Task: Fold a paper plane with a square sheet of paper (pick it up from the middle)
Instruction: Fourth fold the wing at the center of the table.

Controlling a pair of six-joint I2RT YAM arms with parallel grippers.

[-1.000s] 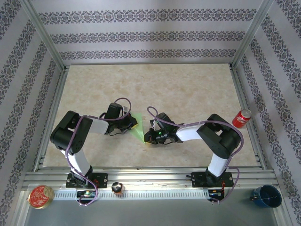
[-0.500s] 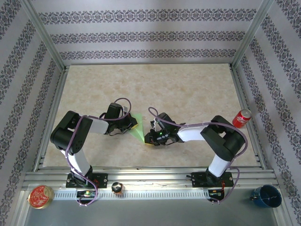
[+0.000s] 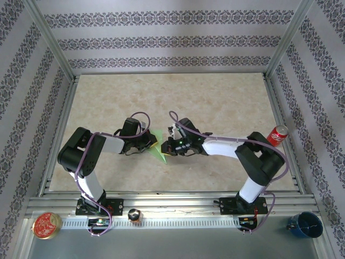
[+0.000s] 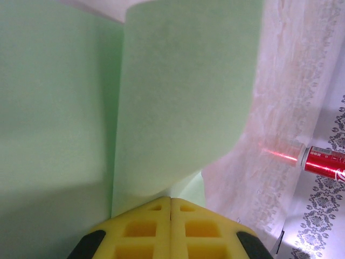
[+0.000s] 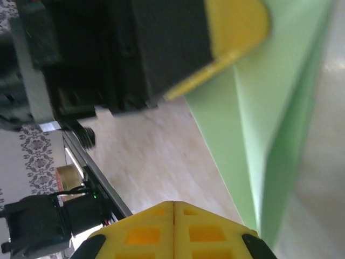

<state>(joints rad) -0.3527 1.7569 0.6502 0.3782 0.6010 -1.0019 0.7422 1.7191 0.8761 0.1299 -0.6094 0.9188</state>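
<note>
The square sheet of paper is pale green, folded and partly curled, at mid-table between the two arms. My left gripper is shut on its edge; in the left wrist view the paper rises from the closed yellow fingertips of the left gripper. My right gripper sits just right of the sheet. Its jaws are shut with nothing between them. The paper lies beside them, hanging from the left gripper's yellow finger.
A red soda can stands at the table's right edge and shows in the left wrist view too. On the near rail sit a round tin, a small dark object and a blue cup.
My right arm has stretched out; its gripper moved up and left, closer to the paper and the left gripper. The left arm has stayed put with the paper.
</note>
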